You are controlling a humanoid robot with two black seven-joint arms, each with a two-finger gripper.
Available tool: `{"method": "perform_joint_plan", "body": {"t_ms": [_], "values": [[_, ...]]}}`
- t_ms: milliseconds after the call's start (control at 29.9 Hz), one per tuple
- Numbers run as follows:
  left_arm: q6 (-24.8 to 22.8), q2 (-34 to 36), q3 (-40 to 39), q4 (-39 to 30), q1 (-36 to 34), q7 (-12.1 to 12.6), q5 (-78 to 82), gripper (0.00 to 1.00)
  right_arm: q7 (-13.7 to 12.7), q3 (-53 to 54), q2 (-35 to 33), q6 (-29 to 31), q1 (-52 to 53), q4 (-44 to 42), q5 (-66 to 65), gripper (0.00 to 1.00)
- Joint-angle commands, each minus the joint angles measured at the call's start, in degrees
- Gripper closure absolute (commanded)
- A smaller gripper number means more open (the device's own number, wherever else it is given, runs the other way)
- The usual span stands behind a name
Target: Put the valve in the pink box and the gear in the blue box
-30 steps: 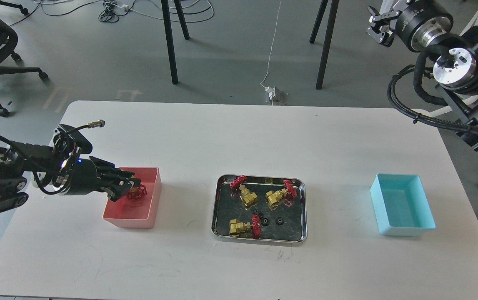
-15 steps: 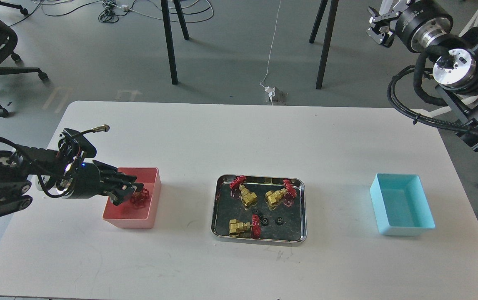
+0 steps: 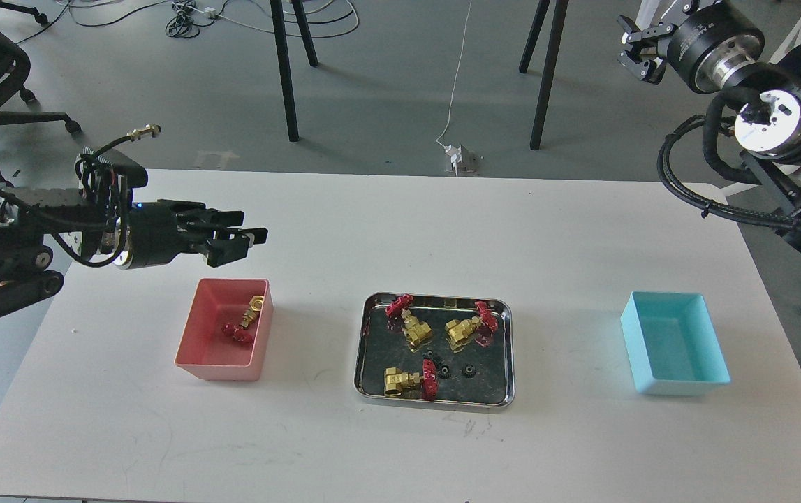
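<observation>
Left gripper (image 3: 236,241) is being held spread and empty above the pink box (image 3: 197,335); one valve (image 3: 245,320) is lying inside it. Three valves and the gears (image 3: 444,371) are sitting in the steel tray (image 3: 364,349). Blue box (image 3: 676,381) is standing well right. Right gripper (image 3: 637,52) is being kept high; its claw is open.

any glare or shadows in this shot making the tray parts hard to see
Head view: the steel tray mirrors darkly, so the black gears nearly vanish against its floor, while the brass valves stand out. Soft shadows lie beside the pink box and blue box. The image is sharp, with no strong glare.
</observation>
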Motion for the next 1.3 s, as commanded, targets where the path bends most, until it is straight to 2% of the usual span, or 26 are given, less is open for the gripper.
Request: {"method": "perform_joint_plan", "body": {"t_ms": [0,201,334,468,568,669,736,869,1070,1271], "values": [[-8.6,-0.2,-13.3,-1.9,0.9,0.0,-16.3,0.38,0.0,-8.3,0.4,2.5,4.3,0.8,-14.7,0.00],[-24.8,-3.9,-29.8,-1.1,1.6,0.0,-46.5,0.35,0.1,-32.0,0.5,2.6,10.1,13.8,-42.4,0.00],[-24.8,-6.7,-33.4,4.8,3.0,0.0,-60.7,0.32,0.4,-49.8,0.9,3.3,18.2,19.3,-55.3,0.00],[-24.8,-13.3,-34.1,10.5,6.7,0.0,-68.4,0.29,1.0,-61.9,5.4,9.5,26.3,25.4,-61.6,0.00],[-24.8,-18.3,-34.1,12.7,8.9,0.0,-68.4,0.27,1.0,-65.0,10.1,13.5,28.2,28.9,-65.2,0.01],[-24.8,-22.4,-34.1,15.5,10.2,0.0,-68.4,0.25,1.0,-68.3,14.5,14.6,28.2,31.7,-69.5,0.02],[-24.8,-24.5,-34.0,16.6,10.7,0.0,-68.4,0.25,0.9,-71.7,16.6,14.6,27.9,32.7,-72.5,0.08],[-24.8,-25.3,-34.0,16.7,12.2,0.0,-68.4,0.25,0.4,-75.0,18.6,14.3,26.8,31.2,-77.2,0.19],[-24.8,-26.2,-34.0,17.3,13.0,0.0,-68.4,0.24,0.3,-75.4,22.5,14.2,23.0,27.3,-77.4,0.34],[-24.8,-26.5,-34.0,17.4,13.1,0.0,-68.4,0.24,-0.1,-75.5,25.6,14.2,20.9,23.5,-77.3,0.42]]}}
